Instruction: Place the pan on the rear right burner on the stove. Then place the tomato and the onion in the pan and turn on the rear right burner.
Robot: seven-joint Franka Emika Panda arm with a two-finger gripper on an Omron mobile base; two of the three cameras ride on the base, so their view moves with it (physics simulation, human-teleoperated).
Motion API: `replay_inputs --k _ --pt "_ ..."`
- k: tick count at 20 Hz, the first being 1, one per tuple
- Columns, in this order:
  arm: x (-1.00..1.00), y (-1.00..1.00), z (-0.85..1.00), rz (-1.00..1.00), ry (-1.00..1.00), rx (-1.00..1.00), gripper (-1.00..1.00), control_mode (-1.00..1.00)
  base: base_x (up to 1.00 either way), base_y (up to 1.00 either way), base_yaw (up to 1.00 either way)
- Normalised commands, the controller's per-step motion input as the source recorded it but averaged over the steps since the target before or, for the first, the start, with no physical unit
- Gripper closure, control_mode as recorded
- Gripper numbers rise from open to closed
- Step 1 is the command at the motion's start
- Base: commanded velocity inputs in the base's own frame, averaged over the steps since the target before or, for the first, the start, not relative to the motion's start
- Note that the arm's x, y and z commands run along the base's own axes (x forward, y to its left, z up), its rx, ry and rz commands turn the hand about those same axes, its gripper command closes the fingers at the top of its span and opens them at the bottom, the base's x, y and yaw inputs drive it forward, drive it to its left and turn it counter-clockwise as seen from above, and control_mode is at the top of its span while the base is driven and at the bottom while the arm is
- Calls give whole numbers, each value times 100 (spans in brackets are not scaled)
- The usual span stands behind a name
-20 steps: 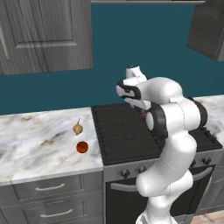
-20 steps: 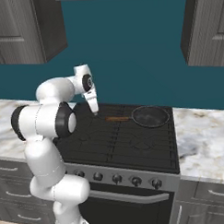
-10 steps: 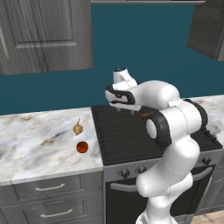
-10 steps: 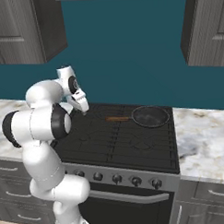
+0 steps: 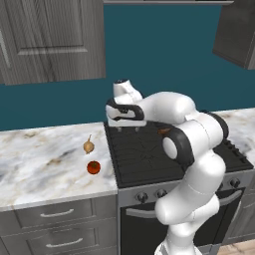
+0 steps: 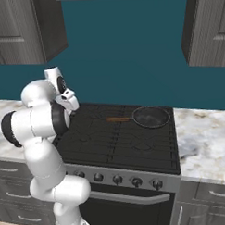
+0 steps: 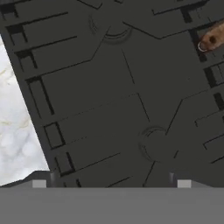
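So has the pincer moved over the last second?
Yes. In the left base view the pincer has swung left across the stove, from near its middle toward the left edge, nearer the onion and tomato.

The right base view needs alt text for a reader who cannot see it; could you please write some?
A black pan with a wooden handle sits on the rear right burner of the stove. The white arm reaches over the stove's left side.

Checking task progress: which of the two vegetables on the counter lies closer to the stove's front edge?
The tomato, the red ball; the tan onion with its stalk lies behind it, nearer the wall.
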Motion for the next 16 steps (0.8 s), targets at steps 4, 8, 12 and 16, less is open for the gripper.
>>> replay_inputs --k 4,8,12,16 --pt "-7 61 0 24 0 0 -100 -100 0 0 0" --pt "-2 51 -5 18 0 1 -100 -100 0 0 0" --pt "0 39 -14 11 0 4 -100 -100 0 0 0" --pt "0 30 -14 8 0 8 -100 -100 0 0 0"
